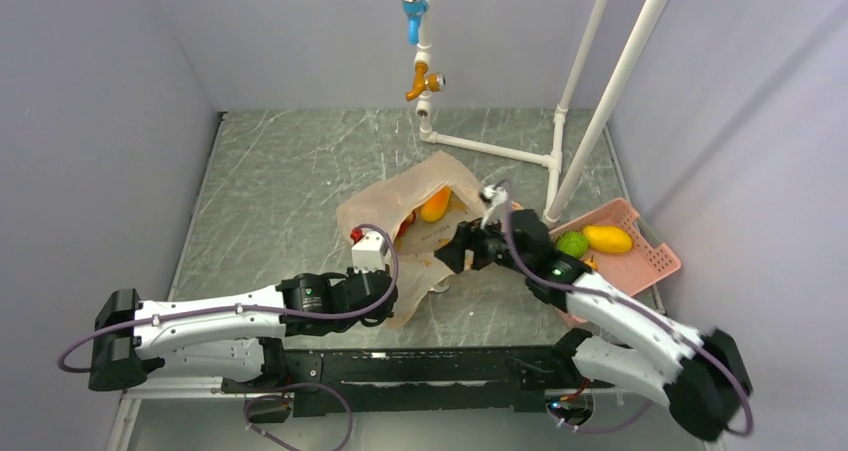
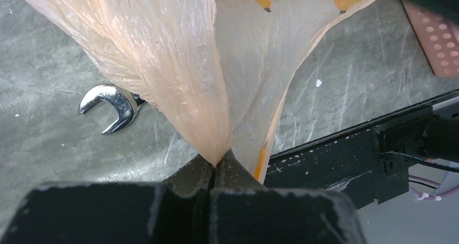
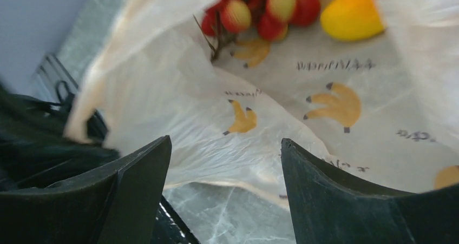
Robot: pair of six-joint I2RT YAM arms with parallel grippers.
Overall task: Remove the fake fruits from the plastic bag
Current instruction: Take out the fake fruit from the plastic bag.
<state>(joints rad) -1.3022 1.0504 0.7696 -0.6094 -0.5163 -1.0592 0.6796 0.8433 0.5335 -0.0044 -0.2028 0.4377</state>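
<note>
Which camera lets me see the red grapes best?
The right wrist camera: the grape bunch lies close inside the plastic bag, beside a yellow-orange fruit. The top camera shows only a small red speck by the bag. The left wrist camera shows bag film, no grapes.

Wrench (image 2: 111, 105) handle hidden (under bag (image 2: 178, 60)).

A: What stands on the grey marbled bench (image 1: 290, 171)?
B: A pink slotted basket (image 1: 650, 263) at its 4 o'clock edge, and a white pipe frame (image 1: 611, 91) rising at 1 o'clock.
A: Anything on the pipes?
B: 2 fittings on the upright at 12 o'clock: a blue one (image 1: 412, 6) above an orange valve (image 1: 422, 79).
A: Tools?
B: 1 chrome open-end wrench (image 2: 111, 106) lies flat at 9 o'clock in the left wrist view, its shank covered. A black rail (image 1: 430, 366) runs along 6 o'clock.
</note>
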